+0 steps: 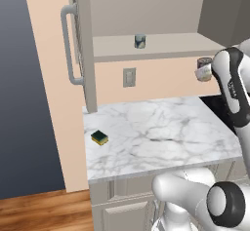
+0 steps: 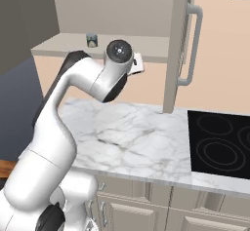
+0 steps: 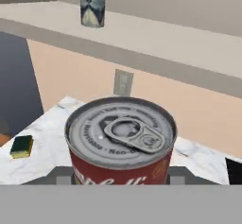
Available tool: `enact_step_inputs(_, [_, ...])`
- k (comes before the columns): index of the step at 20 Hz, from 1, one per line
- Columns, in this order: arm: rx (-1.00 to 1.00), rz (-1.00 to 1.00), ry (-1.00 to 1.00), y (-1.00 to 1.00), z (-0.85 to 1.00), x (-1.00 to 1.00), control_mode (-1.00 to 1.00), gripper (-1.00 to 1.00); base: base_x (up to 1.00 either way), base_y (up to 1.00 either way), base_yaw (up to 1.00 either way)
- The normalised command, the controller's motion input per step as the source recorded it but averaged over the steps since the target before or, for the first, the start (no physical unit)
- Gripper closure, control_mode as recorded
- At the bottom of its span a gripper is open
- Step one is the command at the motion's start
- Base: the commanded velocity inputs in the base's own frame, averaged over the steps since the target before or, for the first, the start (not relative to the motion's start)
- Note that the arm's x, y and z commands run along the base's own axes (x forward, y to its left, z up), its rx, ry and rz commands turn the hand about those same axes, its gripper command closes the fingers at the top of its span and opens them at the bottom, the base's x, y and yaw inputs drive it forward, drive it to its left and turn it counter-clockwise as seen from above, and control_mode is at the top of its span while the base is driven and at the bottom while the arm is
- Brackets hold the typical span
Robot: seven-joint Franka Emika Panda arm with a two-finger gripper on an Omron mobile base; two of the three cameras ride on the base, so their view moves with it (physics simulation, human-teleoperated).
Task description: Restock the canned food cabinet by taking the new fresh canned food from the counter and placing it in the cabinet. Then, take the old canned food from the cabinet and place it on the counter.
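A: What's hidden?
B: The gripper (image 3: pixel 121 180) fingertips sit behind the old canned food (image 3: pixel 121 140).
A: How does it look?
B: Red band, silvery pull-tab lid. The gripper is clamped on it, above the counter (image 1: pixel 156 132).
A: The new fresh canned food (image 1: pixel 140 41)?
B: On the cabinet (image 1: pixel 161 47) shelf, left of the gripper.

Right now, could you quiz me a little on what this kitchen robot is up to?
1. True or false: the short grey-blue can stands on the cabinet shelf.
2. Which can does the gripper hold? A: the grey-blue one. B: the red can.
3. What small thing lies on the counter near its left edge?

Key: 1 true. 2 B, lifted above the counter. 3 A green and yellow sponge.
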Motion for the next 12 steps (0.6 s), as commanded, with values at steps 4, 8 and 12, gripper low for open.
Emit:
enact_step_inputs(4, [-0.36, 0.18, 0.28, 0.31, -1.0, -0.3, -1.0, 1.0, 0.0, 0.0, 0.0])
enact_step_inputs(8, [-0.18, 0.11, 0.16, 0.35, -1.0, 0.11, -1.0, 1.0, 0.0, 0.0, 0.0])
enact_step_inputs(12, [-0.16, 0.14, 0.05, 0.2, -1.0, 0.88, -1.0, 1.0, 0.0, 0.0, 0.0])
